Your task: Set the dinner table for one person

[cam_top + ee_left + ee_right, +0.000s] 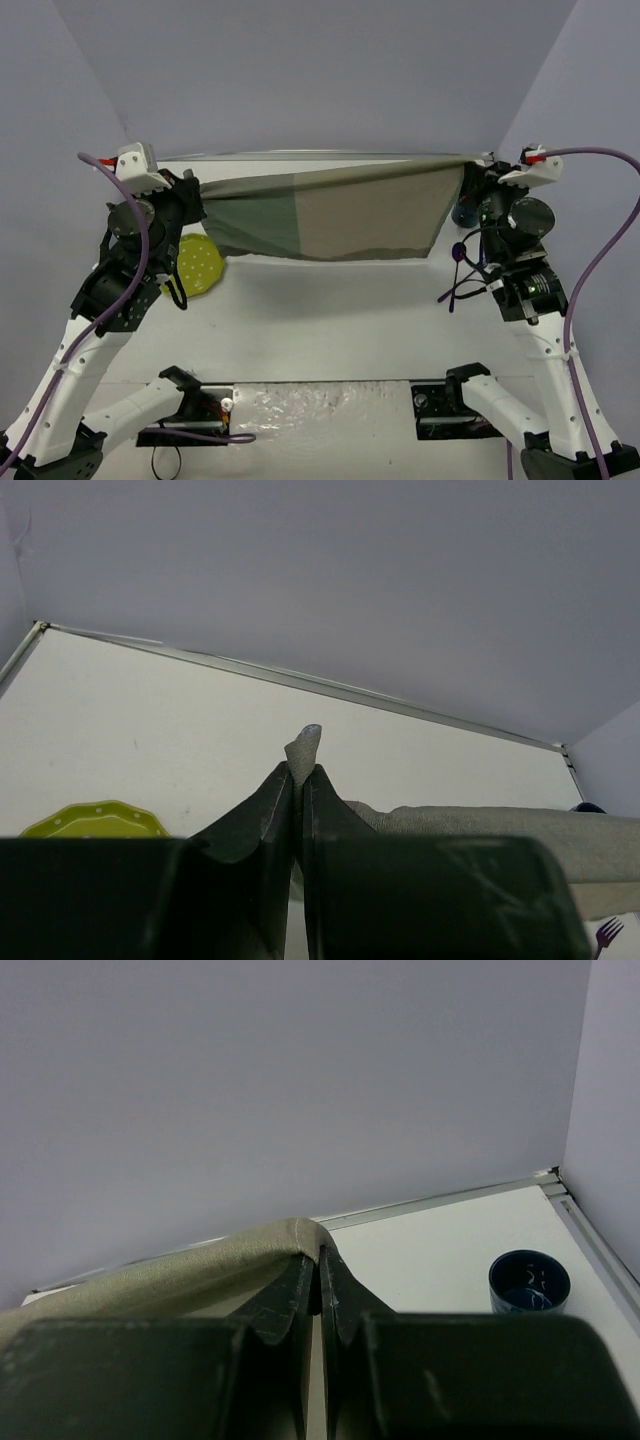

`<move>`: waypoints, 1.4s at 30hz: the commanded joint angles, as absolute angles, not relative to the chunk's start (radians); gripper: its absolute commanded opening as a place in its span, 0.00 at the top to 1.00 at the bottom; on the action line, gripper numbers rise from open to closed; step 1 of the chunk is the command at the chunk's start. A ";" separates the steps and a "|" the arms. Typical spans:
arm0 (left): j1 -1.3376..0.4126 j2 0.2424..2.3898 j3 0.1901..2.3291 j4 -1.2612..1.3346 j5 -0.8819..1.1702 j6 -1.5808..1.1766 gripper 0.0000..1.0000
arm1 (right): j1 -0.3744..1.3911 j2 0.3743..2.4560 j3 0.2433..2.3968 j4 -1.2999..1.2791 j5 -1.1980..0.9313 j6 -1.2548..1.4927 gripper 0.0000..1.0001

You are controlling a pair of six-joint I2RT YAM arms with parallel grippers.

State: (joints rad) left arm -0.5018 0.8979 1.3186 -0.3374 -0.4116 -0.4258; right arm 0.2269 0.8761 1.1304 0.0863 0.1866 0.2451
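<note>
Your two-tone green and beige cloth mat (330,215) is light and limp, sagging between its top corners, which is where to grip it: left claw (298,777) clenched on one, right claw (320,1260) clenched on the other, hanging it above the far half of the large flat white tabletop (330,320). That surface looks hard and smooth; grey walls (320,70) close in, with a yellow-green dotted plate (197,265) left, purple fork (458,275) and dark blue cup (529,1282) right
</note>
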 commanded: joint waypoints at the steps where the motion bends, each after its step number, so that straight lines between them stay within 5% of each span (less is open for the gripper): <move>1: -0.488 0.895 1.343 -0.317 -0.543 -0.407 1.00 | 0.215 0.916 1.127 0.165 0.369 0.277 1.00; 18: -0.296 1.771 1.451 -0.227 -0.469 -0.660 1.00 | 0.183 1.675 1.244 0.176 0.353 0.335 1.00; 31: -0.246 2.056 1.652 -0.204 -0.434 -0.626 0.94 | 0.158 2.006 1.424 0.256 0.304 0.210 1.00; 35: -0.243 2.099 1.728 -0.199 -0.427 -0.570 0.69 | 0.145 2.060 1.488 0.253 0.300 0.184 0.97; 42: -0.232 2.050 1.747 -0.194 -0.441 -0.483 0.16 | 0.140 2.072 1.611 0.162 0.277 0.139 0.53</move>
State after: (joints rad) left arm -0.2482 2.1357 1.6955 -0.2268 -0.4096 -0.5537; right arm 0.1461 2.1174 1.5073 0.1774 0.2792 0.1844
